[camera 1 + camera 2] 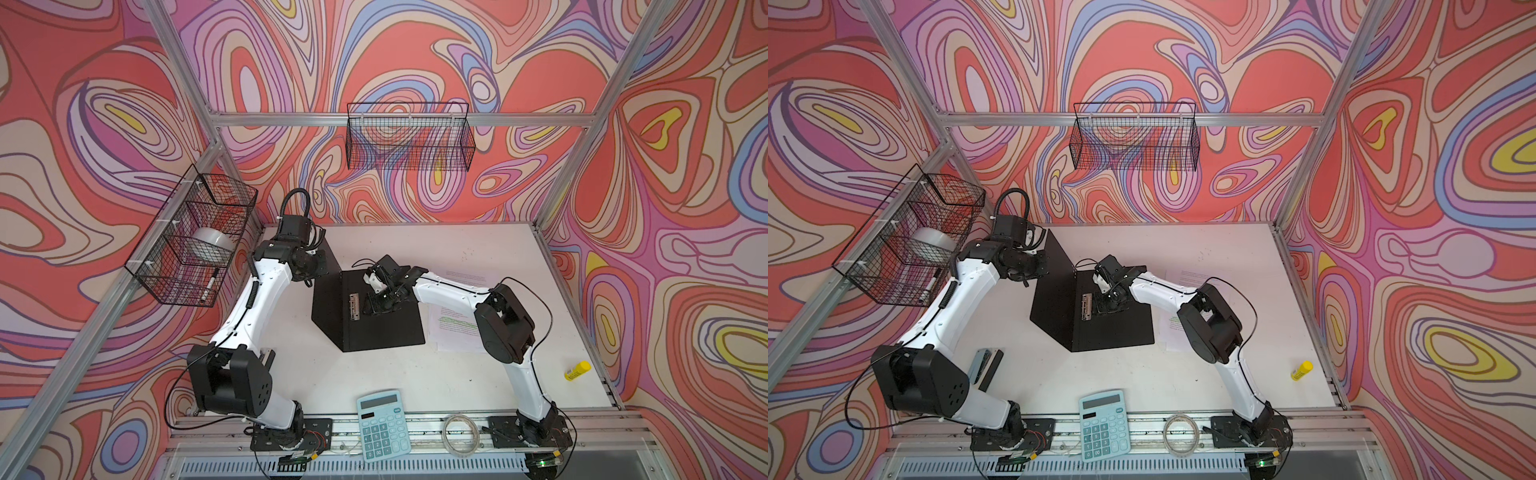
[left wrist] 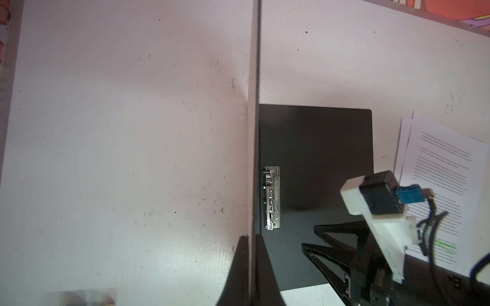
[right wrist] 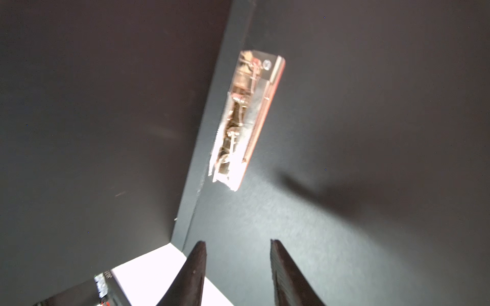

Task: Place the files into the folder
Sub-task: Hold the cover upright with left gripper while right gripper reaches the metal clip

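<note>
Several loose files point(image 1: 455, 328), at 3 o'clock of open folder point(image 1: 374, 332): likely light, limp, slippery; pinch one free edge. Raised cover clamped in left gripper point(image 2: 252, 238); right gripper point(image 3: 237, 242) jaws apart, empty, just right of clip point(image 3: 246, 119).

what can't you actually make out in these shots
- files text: too small in both top views, part hidden under the right arm
- folder outer cover: turned away from every view
- metal clip detail: blurred in the right wrist view
</note>
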You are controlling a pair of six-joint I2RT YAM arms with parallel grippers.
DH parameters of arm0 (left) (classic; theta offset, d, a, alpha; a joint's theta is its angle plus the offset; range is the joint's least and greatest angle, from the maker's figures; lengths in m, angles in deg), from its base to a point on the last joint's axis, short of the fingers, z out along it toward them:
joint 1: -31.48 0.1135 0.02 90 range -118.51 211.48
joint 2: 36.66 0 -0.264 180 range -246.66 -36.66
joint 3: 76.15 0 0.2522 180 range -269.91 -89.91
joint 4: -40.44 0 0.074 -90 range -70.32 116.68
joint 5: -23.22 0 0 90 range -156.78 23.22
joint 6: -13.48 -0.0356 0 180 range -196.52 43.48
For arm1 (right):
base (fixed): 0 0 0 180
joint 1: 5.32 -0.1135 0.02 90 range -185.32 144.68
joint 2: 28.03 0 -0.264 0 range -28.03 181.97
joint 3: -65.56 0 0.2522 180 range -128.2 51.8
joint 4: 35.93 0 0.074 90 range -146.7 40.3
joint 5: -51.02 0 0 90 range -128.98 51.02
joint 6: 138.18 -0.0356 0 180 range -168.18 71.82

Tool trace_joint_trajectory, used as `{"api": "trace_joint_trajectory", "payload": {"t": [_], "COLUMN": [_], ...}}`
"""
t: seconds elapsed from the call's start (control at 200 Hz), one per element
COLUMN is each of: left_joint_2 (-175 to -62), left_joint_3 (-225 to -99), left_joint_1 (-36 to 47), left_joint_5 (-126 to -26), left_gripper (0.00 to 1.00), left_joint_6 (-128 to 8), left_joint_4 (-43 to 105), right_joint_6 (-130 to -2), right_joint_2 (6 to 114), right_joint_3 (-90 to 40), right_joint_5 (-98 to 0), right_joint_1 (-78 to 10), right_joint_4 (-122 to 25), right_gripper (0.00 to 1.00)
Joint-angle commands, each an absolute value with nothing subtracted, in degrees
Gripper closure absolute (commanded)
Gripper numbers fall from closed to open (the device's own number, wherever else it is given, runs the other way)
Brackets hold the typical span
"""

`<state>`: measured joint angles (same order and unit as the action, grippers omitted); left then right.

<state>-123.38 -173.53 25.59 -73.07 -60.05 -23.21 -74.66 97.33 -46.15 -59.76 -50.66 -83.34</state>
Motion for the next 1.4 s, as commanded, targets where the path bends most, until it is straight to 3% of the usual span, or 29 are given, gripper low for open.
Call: {"api": "trace_joint_trajectory", "payload": {"t": [0.0, 1.397], "left_joint_2": [-123.6, -122.8], "left_joint_3": [-174.9, -175.0], "left_joint_1": [25.8, 25.8], "left_joint_5": [-74.2, -75.8], "left_gripper": [1.00, 1.00], "left_joint_6": [-60.7, -60.2], "left_joint_4": [-24.8, -24.7], "right_joint_6": [-75.0, -77.8], "right_joint_2": [99.9, 109.5], "right_joint_3": [-49.3, -57.4], "right_joint_5": [-60.2, -60.9], "right_joint_1": [-51.9, -53.6], "right_joint_4": [-83.9, -83.5], "right_gripper": [0.61, 0.81]}}
